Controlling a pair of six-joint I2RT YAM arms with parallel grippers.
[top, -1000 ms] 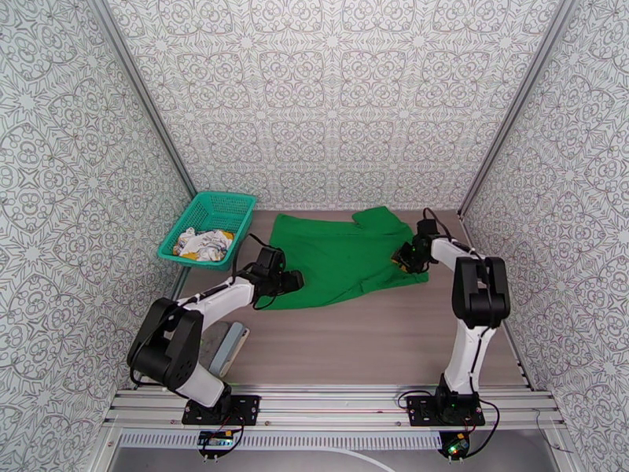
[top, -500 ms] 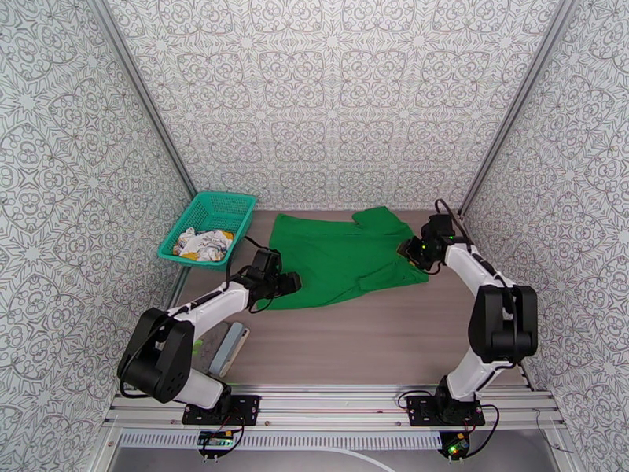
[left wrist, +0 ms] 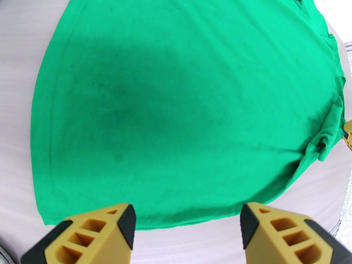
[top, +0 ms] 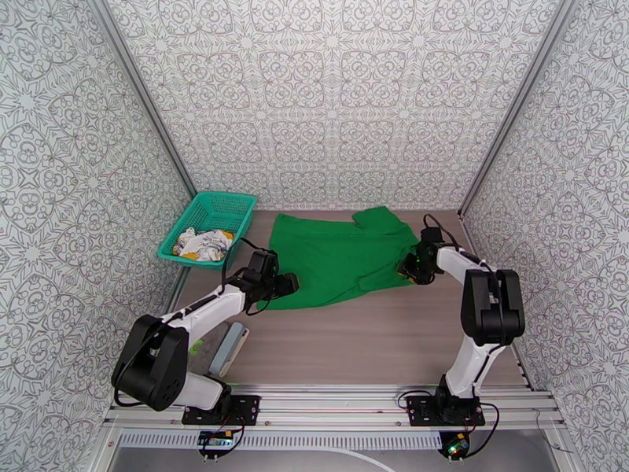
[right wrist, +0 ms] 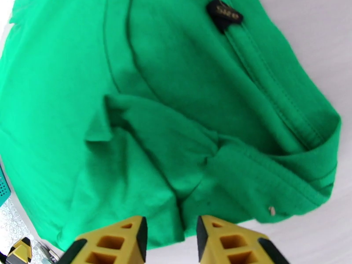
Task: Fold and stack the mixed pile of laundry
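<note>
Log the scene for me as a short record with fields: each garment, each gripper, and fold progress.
green shirt: spread on the table, unfolded
printed white garment: crumpled in the teal basket
left gripper: open, at the shirt's hem
right gripper: narrowly open, at the bunched edge near the collar
fold progress: nothing folded yet

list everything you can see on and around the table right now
table: 1, pale wood, between patterned walls
mesh basket: 1, teal, table's far left corner
printed garment: 1, white with yellow and teal print, bunched in the basket
green shirt: 1, bright green, spread flat at far middle
flat object: 1, grey and green, by the left arm's base, unclear what it is
left gripper: 1, yellow and black, open at the shirt's near-left hem
right gripper: 1, yellow and black, jaws narrowly apart at the shirt's right edge
</note>
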